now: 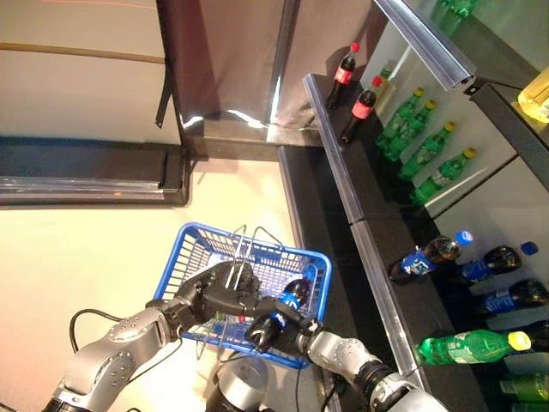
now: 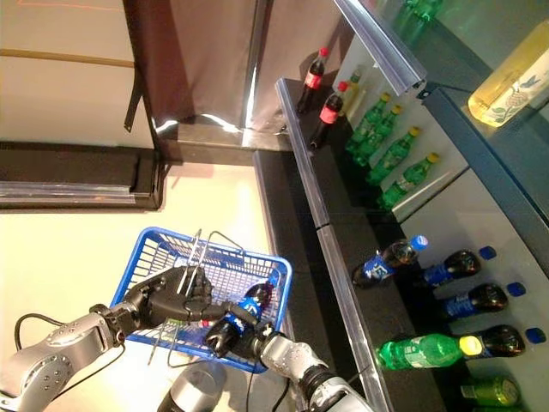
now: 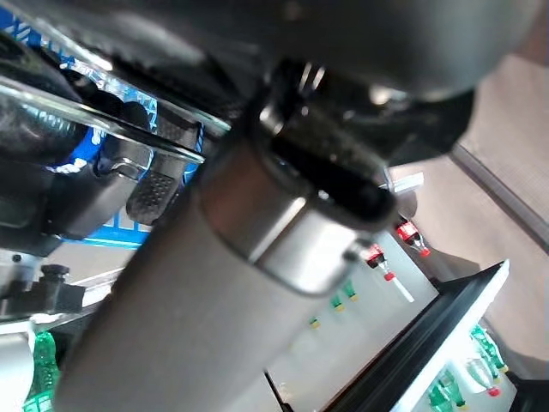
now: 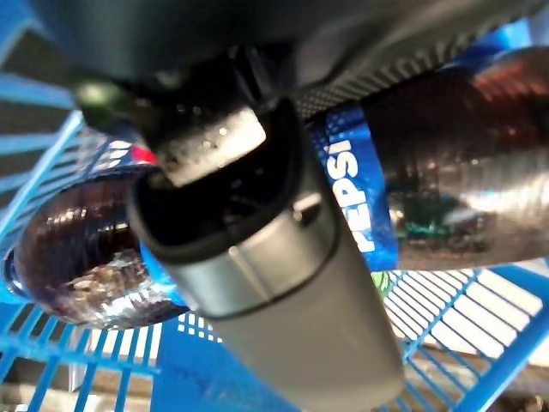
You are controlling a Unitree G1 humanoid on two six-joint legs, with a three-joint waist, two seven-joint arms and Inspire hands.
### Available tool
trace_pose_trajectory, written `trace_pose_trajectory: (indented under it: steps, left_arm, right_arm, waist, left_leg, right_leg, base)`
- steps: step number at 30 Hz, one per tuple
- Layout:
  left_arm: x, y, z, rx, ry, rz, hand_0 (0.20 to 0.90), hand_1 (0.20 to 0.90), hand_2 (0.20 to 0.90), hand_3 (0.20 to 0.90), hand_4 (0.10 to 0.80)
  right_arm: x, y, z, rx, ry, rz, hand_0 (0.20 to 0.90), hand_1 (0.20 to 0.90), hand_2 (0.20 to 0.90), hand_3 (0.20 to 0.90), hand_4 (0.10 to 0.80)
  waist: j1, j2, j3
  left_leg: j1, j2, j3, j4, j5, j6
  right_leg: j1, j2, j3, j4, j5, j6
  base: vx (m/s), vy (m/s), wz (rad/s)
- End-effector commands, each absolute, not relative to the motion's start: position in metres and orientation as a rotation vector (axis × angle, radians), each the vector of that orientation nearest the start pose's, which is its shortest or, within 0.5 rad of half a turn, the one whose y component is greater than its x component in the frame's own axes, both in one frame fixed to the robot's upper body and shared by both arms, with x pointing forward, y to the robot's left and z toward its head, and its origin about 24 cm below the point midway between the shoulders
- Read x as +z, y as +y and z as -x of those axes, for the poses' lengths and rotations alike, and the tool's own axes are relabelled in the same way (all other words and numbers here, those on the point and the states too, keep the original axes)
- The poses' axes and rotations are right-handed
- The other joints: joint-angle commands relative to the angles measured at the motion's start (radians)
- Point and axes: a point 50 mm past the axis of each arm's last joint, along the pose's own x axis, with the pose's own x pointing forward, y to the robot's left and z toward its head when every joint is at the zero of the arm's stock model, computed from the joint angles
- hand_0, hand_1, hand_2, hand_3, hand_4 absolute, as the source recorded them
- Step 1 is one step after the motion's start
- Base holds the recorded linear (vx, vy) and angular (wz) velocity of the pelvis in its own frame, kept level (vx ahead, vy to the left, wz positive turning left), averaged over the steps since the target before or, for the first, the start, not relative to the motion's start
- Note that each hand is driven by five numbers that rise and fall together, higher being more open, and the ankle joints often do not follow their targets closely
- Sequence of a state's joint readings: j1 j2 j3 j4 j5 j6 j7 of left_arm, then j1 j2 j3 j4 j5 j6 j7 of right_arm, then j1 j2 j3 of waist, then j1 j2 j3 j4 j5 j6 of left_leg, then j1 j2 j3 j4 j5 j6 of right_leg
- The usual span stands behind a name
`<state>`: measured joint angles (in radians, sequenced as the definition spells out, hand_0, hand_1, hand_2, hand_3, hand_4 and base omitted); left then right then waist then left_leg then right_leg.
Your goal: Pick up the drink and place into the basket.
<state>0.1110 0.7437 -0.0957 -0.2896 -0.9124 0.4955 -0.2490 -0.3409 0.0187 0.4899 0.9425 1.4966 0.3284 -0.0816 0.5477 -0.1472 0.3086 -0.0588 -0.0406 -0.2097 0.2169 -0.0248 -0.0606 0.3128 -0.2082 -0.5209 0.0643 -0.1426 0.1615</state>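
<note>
My left hand point(image 1: 219, 292) holds up a blue wire basket point(image 1: 197, 245), its fingers point(image 3: 150, 193) curled round the metal handles point(image 1: 244, 245). A dark cola bottle point(image 1: 296, 292) with a blue label lies in my right hand point(image 1: 274, 330), which is shut on it. The bottle sits tilted over the basket's near right corner, its lower end inside the rim. In the right wrist view the bottle point(image 4: 463, 172) lies across the palm above the blue mesh point(image 4: 446, 309), with the thumb point(image 4: 274, 257) across it.
To the right runs a dark shelf unit point(image 1: 343, 197) with red-capped cola bottles point(image 1: 345, 73), green bottles point(image 1: 420, 142), blue-capped dark bottles point(image 1: 429, 256) and a lying green bottle point(image 1: 467, 346). A dark low ledge point(image 1: 86, 167) crosses the pale floor on the left.
</note>
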Motion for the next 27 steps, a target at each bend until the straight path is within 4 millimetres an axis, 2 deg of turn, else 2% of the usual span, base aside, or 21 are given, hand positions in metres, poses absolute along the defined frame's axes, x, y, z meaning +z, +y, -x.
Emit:
trace_pose_trajectory:
  steps: [1,4,12,13,14,15,16,17,27]
  left_arm:
    - [0.201,0.147,-0.204,-1.037,-0.332,0.363,0.300,0.300,0.300,0.200,0.100]
    - [0.201,0.149,-0.202,-1.041,-0.337,0.373,0.300,0.300,0.300,0.200,0.100]
    - [0.197,0.149,-0.197,-1.038,-0.310,0.413,0.300,0.300,0.300,0.200,0.100]
    - [0.196,0.149,-0.197,-1.038,-0.307,0.416,0.300,0.300,0.300,0.200,0.100]
    - [0.197,0.149,-0.196,-1.037,-0.310,0.413,0.300,0.300,0.300,0.200,0.100]
    - [0.197,0.148,-0.196,-1.036,-0.311,0.413,0.300,0.300,0.300,0.200,0.100]
    - [0.197,0.148,-0.196,-1.035,-0.312,0.413,0.300,0.300,0.300,0.200,0.100]
    - [0.197,0.148,-0.196,-1.032,-0.314,0.414,0.300,0.300,0.300,0.200,0.100]
    - [0.197,0.147,-0.197,-1.005,-0.316,0.425,0.300,0.300,0.300,0.200,0.100]
  right_arm:
    - [-0.056,0.027,-0.214,0.308,1.187,-1.310,0.300,0.300,0.300,0.200,0.100]
    - [-0.054,0.028,-0.214,0.283,1.206,-1.378,0.300,0.300,0.300,0.200,0.100]
    - [-0.058,0.025,-0.209,0.212,1.268,-1.418,0.300,0.300,0.300,0.200,0.100]
    - [-0.060,0.024,-0.209,0.199,1.266,-1.411,0.316,0.316,0.316,0.219,0.119]
    - [-0.061,0.024,-0.209,0.198,1.266,-1.401,0.592,0.592,0.592,0.540,0.440]
    - [-0.062,0.023,-0.209,0.185,1.264,-1.395,0.733,0.733,0.733,0.705,0.605]
    - [-0.062,0.022,-0.210,0.178,1.264,-1.392,0.782,0.782,0.782,0.763,0.663]
    - [-0.063,0.021,-0.210,0.171,1.265,-1.384,0.900,0.900,0.900,0.900,0.800]
    - [-0.069,0.018,-0.209,0.189,1.256,-1.324,0.900,0.900,0.900,0.900,0.800]
  waist:
    - [-0.006,0.045,-0.179]
    - [-0.006,0.053,-0.184]
    - [-0.007,0.066,-0.194]
    - [-0.006,0.067,-0.194]
    - [-0.006,0.067,-0.194]
    - [-0.006,0.067,-0.194]
    - [-0.006,0.067,-0.194]
    - [-0.007,0.067,-0.193]
    - [-0.005,0.063,-0.191]
  left_leg:
    - [0.012,0.042,0.016,0.062,-0.010,-0.010]
    - [0.011,0.039,0.016,0.066,-0.010,-0.011]
    - [0.011,0.033,0.023,0.076,-0.008,-0.011]
    - [0.011,0.034,0.023,0.077,-0.008,-0.011]
    - [0.011,0.033,0.023,0.078,-0.008,-0.011]
    - [0.010,0.033,0.023,0.079,-0.008,-0.010]
    - [0.010,0.033,0.024,0.079,-0.008,-0.010]
    - [0.011,0.033,0.024,0.078,-0.007,-0.011]
    - [0.007,0.038,0.027,0.079,-0.004,-0.013]
  right_leg:
    - [-0.020,0.017,0.033,0.035,0.084,-0.056]
    - [-0.019,0.014,0.031,0.039,0.082,-0.057]
    - [-0.013,0.002,0.023,0.045,0.080,-0.055]
    - [-0.012,0.001,0.023,0.045,0.081,-0.055]
    - [-0.012,0.001,0.023,0.045,0.080,-0.055]
    - [-0.013,0.001,0.023,0.047,0.080,-0.055]
    - [-0.013,0.000,0.022,0.047,0.080,-0.055]
    - [-0.013,0.000,0.023,0.046,0.081,-0.055]
    - [-0.016,0.000,0.022,0.049,0.079,-0.057]
  base:
    - [0.025,0.054,0.00]
    - [0.021,0.063,0.01]
    - [0.036,0.073,0.03]
    - [0.038,0.037,0.01]
    - [0.027,0.031,0.00]
    - [0.000,0.000,0.00]
    - [0.000,0.000,0.00]
    - [0.000,0.000,0.00]
    - [0.000,0.000,0.00]
